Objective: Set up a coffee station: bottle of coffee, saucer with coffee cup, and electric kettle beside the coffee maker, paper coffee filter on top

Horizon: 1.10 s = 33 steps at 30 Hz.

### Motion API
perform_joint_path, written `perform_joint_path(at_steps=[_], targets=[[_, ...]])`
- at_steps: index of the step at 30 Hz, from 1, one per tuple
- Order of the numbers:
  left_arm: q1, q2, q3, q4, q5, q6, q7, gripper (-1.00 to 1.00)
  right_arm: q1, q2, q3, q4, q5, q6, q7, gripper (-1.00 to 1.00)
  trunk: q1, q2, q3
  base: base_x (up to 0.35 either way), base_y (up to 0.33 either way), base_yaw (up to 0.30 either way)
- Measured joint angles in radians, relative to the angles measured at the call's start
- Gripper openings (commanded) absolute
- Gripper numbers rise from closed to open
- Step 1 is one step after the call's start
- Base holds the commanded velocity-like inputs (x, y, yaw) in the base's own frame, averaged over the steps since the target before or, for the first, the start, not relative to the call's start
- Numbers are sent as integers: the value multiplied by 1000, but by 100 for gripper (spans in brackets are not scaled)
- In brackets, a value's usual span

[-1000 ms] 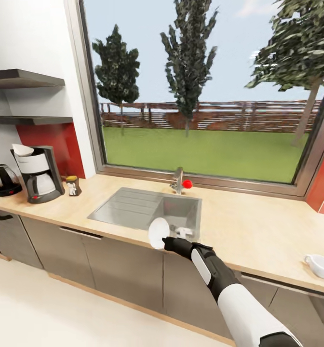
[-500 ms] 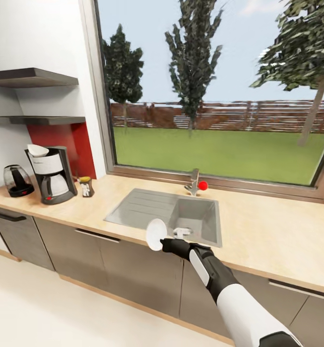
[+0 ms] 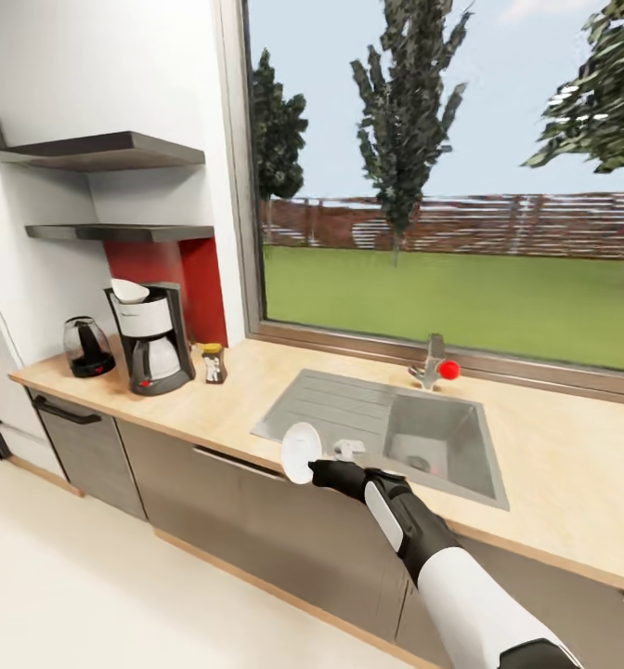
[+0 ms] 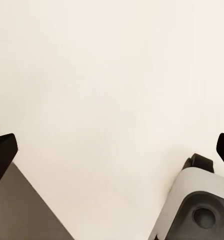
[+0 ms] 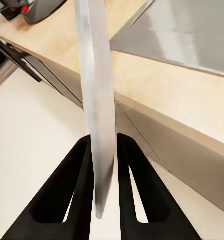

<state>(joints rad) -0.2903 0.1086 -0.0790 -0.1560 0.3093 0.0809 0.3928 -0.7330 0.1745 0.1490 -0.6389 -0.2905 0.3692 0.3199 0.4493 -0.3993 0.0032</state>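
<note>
One right gripper [image 3: 318,469], black-fingered on a white-and-black arm, was clamped on one round white saucer [image 3: 301,452], held on edge at the counter's front edge and near the sink. In the right wrist view the two black fingers [image 5: 80,186] pressed either side of the saucer's thin rim [image 5: 98,105], with the light wooden countertop [image 5: 157,85] and floor behind. One black-and-white drip coffee maker [image 3: 149,339] stood on the countertop [image 3: 238,395] near its left end, with one white paper coffee filter [image 3: 128,291] sitting on its top. One dark glass electric kettle [image 3: 87,347] stood just beside the coffee maker toward the counter's end, apart from it. One small bottle of coffee with a yellow lid [image 3: 212,363] stood just beside the coffee maker toward the sink. One stainless steel sink [image 3: 386,432] with drainboard was set in the counter, with one grey faucet with a red knob [image 3: 435,364] behind it by the window. Two dark wall shelves [image 3: 117,190] hung above the coffee maker. In the left wrist view the two black fingertips [image 4: 3,155] of the left gripper [image 4: 112,150] sat wide apart at the frame edges over pale floor, gripping nothing, with a grey part of the robot base [image 4: 197,210] below.
</note>
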Motion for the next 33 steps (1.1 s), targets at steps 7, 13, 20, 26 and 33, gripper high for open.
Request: perform_joint_path(at_steps=[7, 13, 20, 26, 33], targets=[[0, 1, 0, 0, 0, -7, 0, 100, 0, 0, 0, 2, 0, 0, 0, -100, 0, 0, 7, 184, 304, 190], [0, 2, 1, 0, 0, -7, 0, 100, 0, 0, 0, 3, 0, 0, 0, -100, 0, 0, 15, 232, 263, 87], [0, 1, 0, 1, 0, -7, 0, 100, 0, 0, 0, 3, -1, 0, -1, -100, 0, 0, 26, 277, 217, 6], [0, 1, 0, 0, 0, -7, 0, 100, 0, 0, 0, 3, 0, 0, -1, -100, 0, 0, 28, 289, 206, 0], [0, 1, 0, 1, 0, -7, 0, 100, 0, 0, 0, 3, -1, 0, -1, -100, 0, 0, 28, 281, 234, 0]])
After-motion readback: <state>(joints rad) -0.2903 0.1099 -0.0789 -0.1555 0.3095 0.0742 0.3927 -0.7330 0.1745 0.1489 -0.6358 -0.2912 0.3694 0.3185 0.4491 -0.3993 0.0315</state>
